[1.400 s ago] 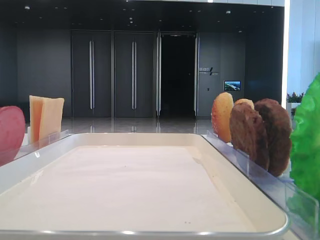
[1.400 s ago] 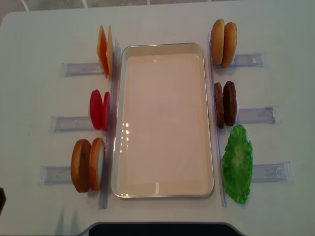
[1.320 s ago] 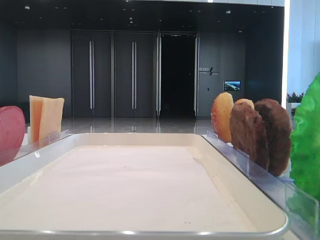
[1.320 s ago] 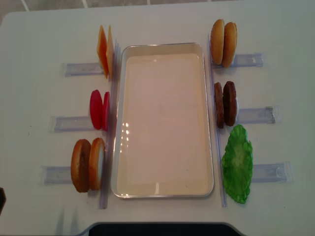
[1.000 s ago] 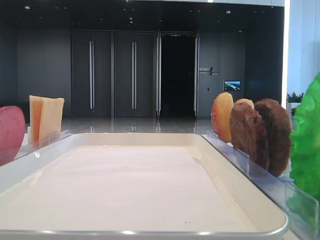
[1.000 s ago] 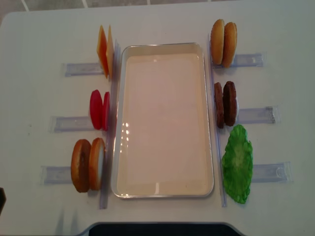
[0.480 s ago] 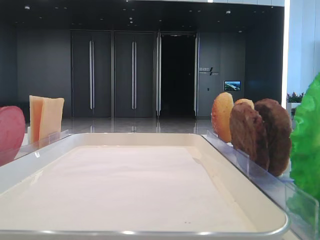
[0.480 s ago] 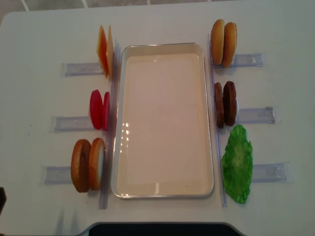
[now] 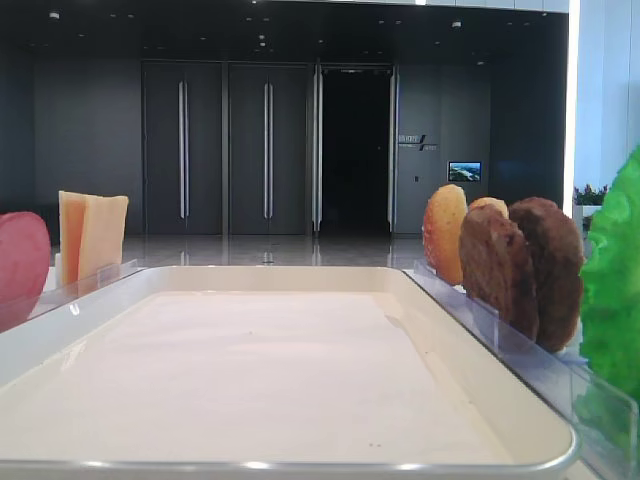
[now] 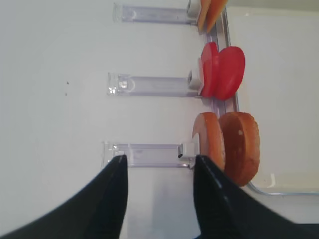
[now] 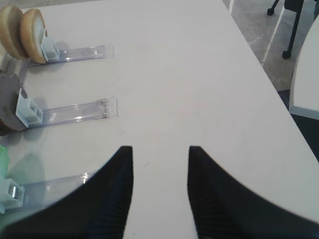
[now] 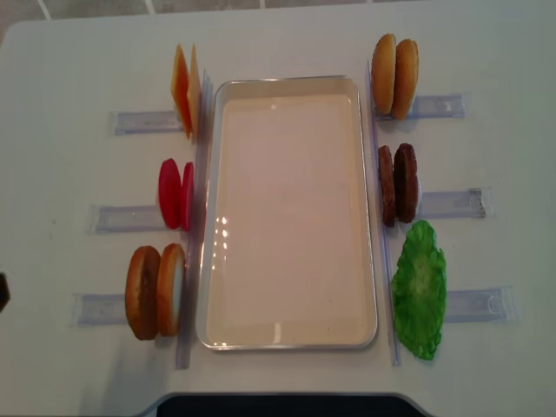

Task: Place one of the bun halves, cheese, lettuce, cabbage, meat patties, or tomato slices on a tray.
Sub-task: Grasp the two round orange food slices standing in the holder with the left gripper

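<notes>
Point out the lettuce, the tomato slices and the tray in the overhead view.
lettuce point(image 12: 420, 289): overhead view, middle of the leaf.
tomato slices point(image 12: 175, 194): overhead view, top edge of the upright pair.
tray point(image 12: 287, 81): overhead view, far rim.

Cream-white rectangular tray point(image 12: 291, 340): glossy raised rim, smooth matt floor. Clear plastic racks point(image 12: 141, 122): transparent, shiny. Dark brown round meat patties point(image 12: 398, 183): rough, mottled, matt; white table point(image 12: 69, 69): smooth.

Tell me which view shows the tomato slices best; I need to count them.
The overhead realsense view: both tomato slices stand clear beside the tray. The left wrist view shows them overlapping; the low exterior view catches one at its edge; the right wrist view shows none.
</notes>
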{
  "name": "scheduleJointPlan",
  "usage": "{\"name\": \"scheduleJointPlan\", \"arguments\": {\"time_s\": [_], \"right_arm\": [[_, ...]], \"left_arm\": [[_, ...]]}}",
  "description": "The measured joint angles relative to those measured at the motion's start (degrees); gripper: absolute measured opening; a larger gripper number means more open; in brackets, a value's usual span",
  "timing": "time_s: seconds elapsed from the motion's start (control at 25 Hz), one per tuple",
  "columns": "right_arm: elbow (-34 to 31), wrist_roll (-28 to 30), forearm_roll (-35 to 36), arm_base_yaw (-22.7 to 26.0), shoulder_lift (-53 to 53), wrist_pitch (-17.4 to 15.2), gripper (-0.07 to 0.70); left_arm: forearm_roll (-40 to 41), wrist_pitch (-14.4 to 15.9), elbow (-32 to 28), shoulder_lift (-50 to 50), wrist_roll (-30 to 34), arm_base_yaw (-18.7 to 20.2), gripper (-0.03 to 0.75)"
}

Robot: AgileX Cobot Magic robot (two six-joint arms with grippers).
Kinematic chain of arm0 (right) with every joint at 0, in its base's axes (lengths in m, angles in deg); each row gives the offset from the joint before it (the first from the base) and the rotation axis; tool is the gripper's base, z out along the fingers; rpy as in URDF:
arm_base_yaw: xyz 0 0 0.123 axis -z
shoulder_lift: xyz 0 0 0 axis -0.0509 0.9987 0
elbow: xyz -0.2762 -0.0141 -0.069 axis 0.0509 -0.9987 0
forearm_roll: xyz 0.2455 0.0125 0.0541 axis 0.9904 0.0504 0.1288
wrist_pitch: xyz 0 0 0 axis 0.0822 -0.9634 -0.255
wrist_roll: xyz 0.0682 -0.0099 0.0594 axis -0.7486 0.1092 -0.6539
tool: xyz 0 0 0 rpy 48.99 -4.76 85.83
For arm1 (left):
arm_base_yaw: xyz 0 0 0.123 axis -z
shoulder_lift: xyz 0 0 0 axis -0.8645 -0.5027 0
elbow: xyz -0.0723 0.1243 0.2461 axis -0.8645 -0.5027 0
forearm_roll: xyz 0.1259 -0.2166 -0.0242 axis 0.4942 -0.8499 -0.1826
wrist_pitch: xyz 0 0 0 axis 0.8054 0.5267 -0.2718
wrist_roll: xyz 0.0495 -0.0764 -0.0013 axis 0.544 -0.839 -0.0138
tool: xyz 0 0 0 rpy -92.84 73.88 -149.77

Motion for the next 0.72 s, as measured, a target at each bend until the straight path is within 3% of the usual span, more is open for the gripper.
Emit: {"name": "scheduleJointPlan", "arguments": {"time_s": [0.24, 0.72], "right_arm": [[0.0, 0.0, 0.0, 0.0, 0.0, 0.0, 0.286], [0.0, 0.0, 0.0, 0.0, 0.0, 0.0, 0.286]], "left_arm": [[-0.6, 3.5, 4.8, -15.7, -0.2, 0.0, 0.337], [-1.9, 3.4, 6.4, -35.5, 0.9, 0.0, 0.337]]}}
